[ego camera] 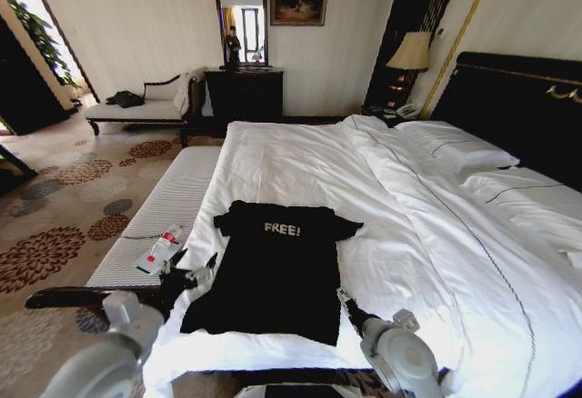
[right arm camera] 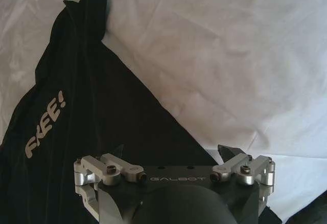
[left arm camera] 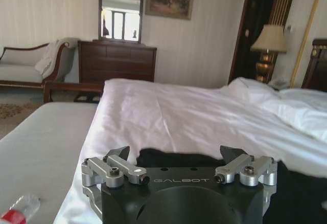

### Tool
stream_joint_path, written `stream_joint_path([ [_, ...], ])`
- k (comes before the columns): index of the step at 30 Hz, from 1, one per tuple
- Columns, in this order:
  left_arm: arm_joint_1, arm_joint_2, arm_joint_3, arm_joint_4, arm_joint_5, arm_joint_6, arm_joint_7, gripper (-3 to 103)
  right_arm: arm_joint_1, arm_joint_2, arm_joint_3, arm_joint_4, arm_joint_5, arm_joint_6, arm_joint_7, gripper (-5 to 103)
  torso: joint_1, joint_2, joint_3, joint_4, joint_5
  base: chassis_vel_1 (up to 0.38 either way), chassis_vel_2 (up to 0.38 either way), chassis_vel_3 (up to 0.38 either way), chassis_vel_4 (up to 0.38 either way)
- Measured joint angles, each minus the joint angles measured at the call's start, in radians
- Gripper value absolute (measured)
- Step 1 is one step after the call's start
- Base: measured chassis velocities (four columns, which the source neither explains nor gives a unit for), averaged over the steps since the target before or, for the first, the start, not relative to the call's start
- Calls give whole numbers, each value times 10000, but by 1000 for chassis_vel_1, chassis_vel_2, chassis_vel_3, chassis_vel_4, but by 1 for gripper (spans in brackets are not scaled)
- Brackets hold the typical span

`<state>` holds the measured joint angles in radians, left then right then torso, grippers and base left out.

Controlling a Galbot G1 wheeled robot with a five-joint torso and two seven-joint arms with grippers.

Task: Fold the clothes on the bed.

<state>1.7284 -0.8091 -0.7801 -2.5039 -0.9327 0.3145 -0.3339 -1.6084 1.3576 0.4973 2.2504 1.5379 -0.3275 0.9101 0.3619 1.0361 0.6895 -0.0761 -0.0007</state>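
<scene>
Black T-shirt [ego camera: 273, 271] lies flat on the bed [ego camera: 436, 262], lower centre of frame, long axis running away from me. I have left gripper [ego camera: 202, 271] and right gripper [ego camera: 344, 298] flanking it, both spread wide, equally near.

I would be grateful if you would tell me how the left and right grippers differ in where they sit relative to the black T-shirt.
The left gripper sits at the black T-shirt's left edge, beside the striped bench; the right gripper sits at its lower right corner, over the white sheet. The left gripper's wrist camera looks level across the bed toward the dresser; the right's looks down on the shirt. Both are open, low near the shirt, holding nothing.
</scene>
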Motion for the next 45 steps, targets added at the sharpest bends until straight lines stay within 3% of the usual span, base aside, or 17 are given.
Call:
stream_joint_path([
  [8, -1433, -558, -703, 14, -2153, 300, -469, 100, 51, -32, -291, -400, -248, -35, -9, 100, 0, 0, -1, 7, 2, 0, 0, 0, 0],
  [13, -2054, -1082, -721, 21, -2695, 336, -524, 100, 54, -68, -369, -449, -278, 13, 7, 103, 0, 0, -1, 5, 2, 0, 0, 0, 0],
  [18, -2278, -1531, -533, 27, -2796, 406, -606, 100, 52, -163, -340, -391, -126, 30, 58, 95, -1, 1, -1, 5, 2, 0, 0, 0, 0],
  [20, -2360, -1736, -485, 30, -2795, 412, -640, 100, 99, -206, -312, -479, -74, 30, 86, 84, -3, 1, -1, 5, 1, 0, 0, 0, 0],
  [23, -2386, -1845, -453, 32, -2788, 423, -660, 100, 201, -229, -289, -660, -134, 34, 93, 78, -2, 0, -1, 5, 2, 0, 0, 0, 0],
  [25, -2388, -1942, -393, 33, -2769, 445, -688, 100, 354, -280, -235, -886, -157, 63, 116, 66, -3, 0, -1, 6, 2, 0, 0, 0, 0],
  [30, -2431, -1959, -338, 36, -2733, 480, -720, 100, 435, -281, -267, -965, -105, 145, 143, 53, -3, 1, -2, 4, 1, 0, 0, 0, 0],
  [32, -2446, -1958, -325, 35, -2719, 486, -728, 100, 451, -248, -311, -970, -122, 175, 144, 53, -3, 1, -1, 3, 0, 0, 0, 0, 0],
  [36, -2443, -1952, -276, 38, -2639, 506, -738, 100, 386, -168, -393, -906, -240, 260, 166, 33, -2, 0, -1, 6, 2, 0, 0, 0, 0],
  [38, -2438, -1952, -275, 37, -2625, 507, -738, 100, 331, -168, -391, -854, -257, 270, 177, 33, -2, 0, -1, 7, 2, 0, 0, 0, 0],
  [42, -2385, -1994, -267, 38, -2527, 509, -739, 100, -173, -170, -349, -392, -282, 320, 290, 11, -2, 1, -1, 5, 2, 0, 0, 0, 0],
  [45, -2350, -2045, -256, 38, -2446, 508, -739, 100, -286, -142, -350, -240, -293, 334, 311, 6, -3, 1, -2, 4, 2, 0, 0, 0, 0],
])
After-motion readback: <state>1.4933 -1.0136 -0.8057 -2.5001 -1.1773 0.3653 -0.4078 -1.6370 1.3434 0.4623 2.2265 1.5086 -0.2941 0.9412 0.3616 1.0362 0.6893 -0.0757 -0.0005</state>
